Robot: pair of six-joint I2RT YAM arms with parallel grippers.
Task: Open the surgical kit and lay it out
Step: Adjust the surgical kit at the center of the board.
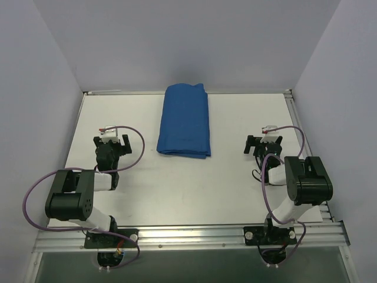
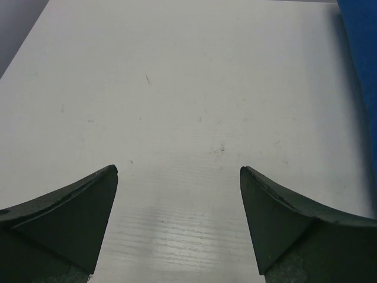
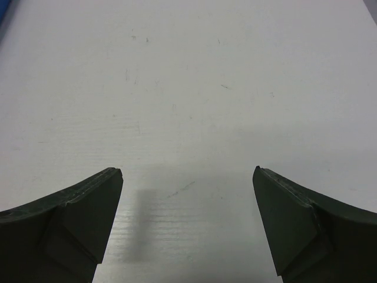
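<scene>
White desk (image 1: 147, 194). Folded royal-blue cloth wrap (image 1: 185, 121) lies flat mid-desk toward 12 o'clock, with its long axis running 12 to 6. It sits at 2 o'clock from the left fingers (image 2: 70, 218) and 10 o'clock from the right fingers (image 3: 312, 230), well apart from both. Both pairs are spread wide, released, grasping nothing.

Left arm (image 1: 69, 199) folded near its base, elbow drawn back, forearm reaching forward. My left gripper (image 1: 112, 141) points away from me, jaws spread wide, nothing between them. Right arm (image 1: 306, 180) mirrors that pose. Right gripper (image 1: 263, 143) equally wide, also empty.
</scene>
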